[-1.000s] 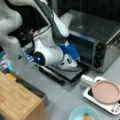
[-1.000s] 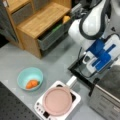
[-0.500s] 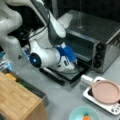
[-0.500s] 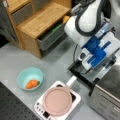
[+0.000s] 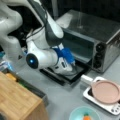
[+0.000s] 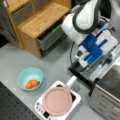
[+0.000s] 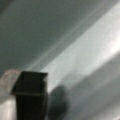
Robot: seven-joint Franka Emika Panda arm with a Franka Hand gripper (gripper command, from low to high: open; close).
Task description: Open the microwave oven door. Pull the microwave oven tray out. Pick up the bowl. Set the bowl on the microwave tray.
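Oven door (image 5: 65,73) lies open and flat before the oven (image 5: 100,42), long axis running 10 to 4 o'clock. Gripper (image 5: 71,68) is low over the door; its opening cannot be told. Bowl (image 6: 30,78) sits well apart at 8 o'clock.

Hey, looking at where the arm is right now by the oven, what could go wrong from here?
1. The hand sits low over the opened microwave oven door, near the cavity; pressing down could strain the door.
2. The pink pan on the white cooktop lies close beside the door's corner, so a wide swing might knock it.
3. The bowl holds loose orange food that could spill if bumped.
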